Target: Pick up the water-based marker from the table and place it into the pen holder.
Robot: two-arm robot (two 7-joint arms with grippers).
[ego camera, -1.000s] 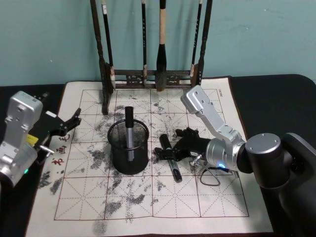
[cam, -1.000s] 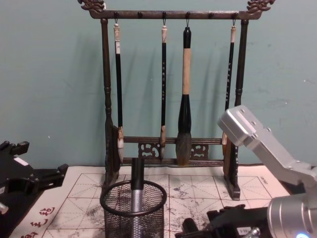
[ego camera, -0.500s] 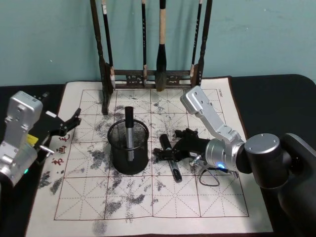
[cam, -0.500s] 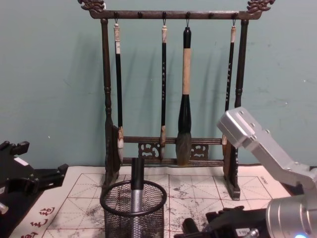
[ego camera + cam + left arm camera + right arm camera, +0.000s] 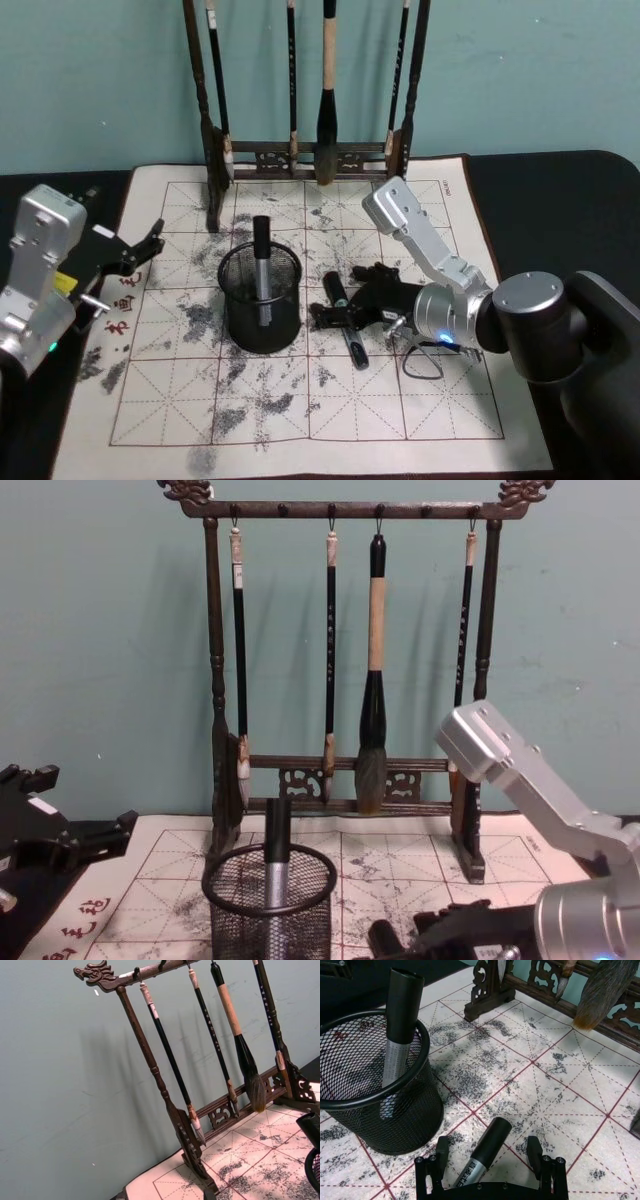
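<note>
Marker (image 5: 481,1154) on table (image 5: 400,400), right gripper (image 5: 487,1145) fingers (image 5: 535,1152) spread astride it, left gripper (image 5: 148,247) idle, parted

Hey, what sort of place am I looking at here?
Probably a calligraphy practice desk: a wooden rack hung with brushes, a cream felt mat with red grid lines and ink smudges, and a black mesh pen holder standing on it.

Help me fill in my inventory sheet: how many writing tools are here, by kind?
Brushes hanging on the rack: 4
Markers: 2, one standing in the pen holder, one lying on the mat
Total: 6
</note>
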